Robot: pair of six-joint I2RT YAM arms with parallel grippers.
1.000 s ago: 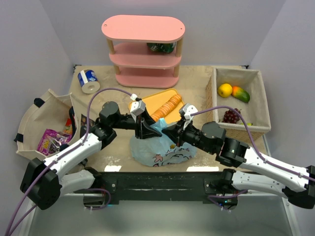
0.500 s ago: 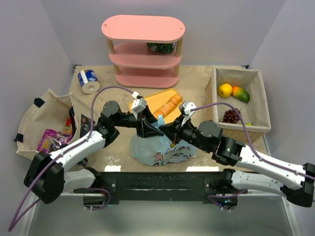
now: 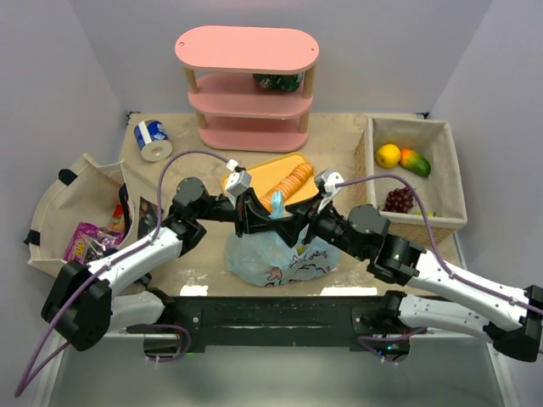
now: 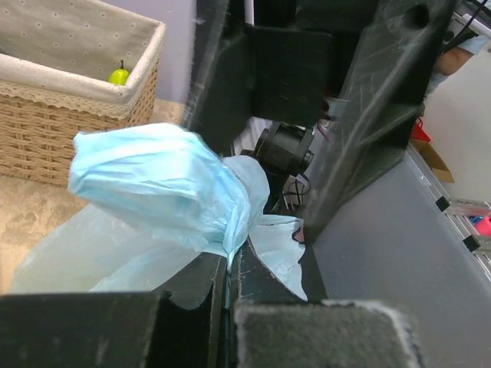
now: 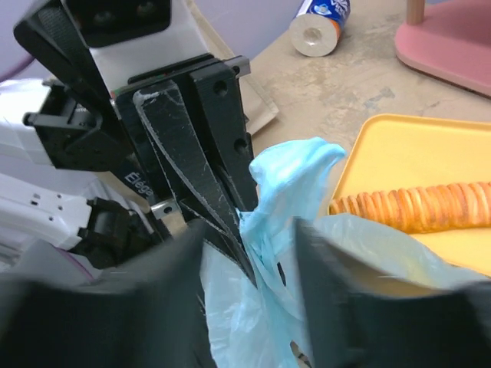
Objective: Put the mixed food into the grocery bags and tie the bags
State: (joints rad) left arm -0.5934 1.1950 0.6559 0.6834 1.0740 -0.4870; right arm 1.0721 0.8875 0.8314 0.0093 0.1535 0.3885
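Left wrist view shows the left gripper (image 4: pixel 229 282) closed tight on the twisted handle (image 4: pixel 161 184) of the blue bag (image 3: pixel 280 259), with the thin plastic pinched between its fingertips. The right gripper (image 5: pixel 257 303) is open, one finger on each side of the same handle without pressing it. The bag sits on the table (image 3: pixel 344 146) between both arms, just beside the yellow tray (image 3: pixel 250 180) that carries the loaf (image 3: pixel 290 183).
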